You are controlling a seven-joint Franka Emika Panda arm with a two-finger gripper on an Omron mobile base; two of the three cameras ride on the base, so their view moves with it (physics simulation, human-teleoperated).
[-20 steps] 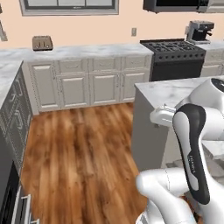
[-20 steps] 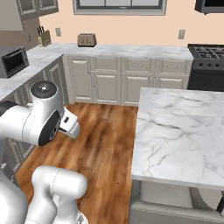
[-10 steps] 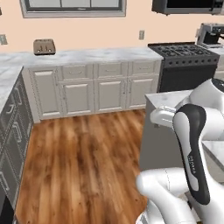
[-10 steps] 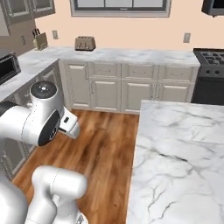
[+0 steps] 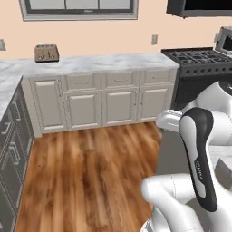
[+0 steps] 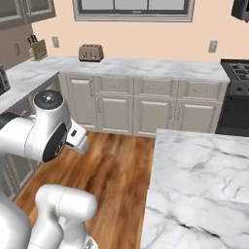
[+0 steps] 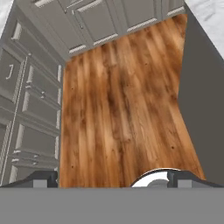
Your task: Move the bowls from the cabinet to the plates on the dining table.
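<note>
My gripper [image 7: 113, 178] is open, its two dark fingertips [image 7: 43, 178] set wide apart with nothing between them, and it looks down on the wooden floor [image 7: 118, 105]. My hand [image 5: 168, 120] is tucked in near the arm, above the floor beside a white grey-veined marble top [image 6: 199, 185]; I cannot tell whether that is the dining table. Grey upper cabinet doors [image 6: 24, 9] show at the far left. The bowls and the plates are out of view.
A run of pale base cabinets [image 5: 104, 102] under a marble counter lines the far wall, with a toaster [image 5: 46, 53] and a knife block [image 6: 38, 48] on top. A black stove [image 5: 199, 63] stands at the right. Dark grey drawer fronts [image 5: 11, 154] line the left.
The whole picture has shifted: the base has driven towards the far counter, which looms larger now. The arm holds the same folded pose and the gripper stays open.
</note>
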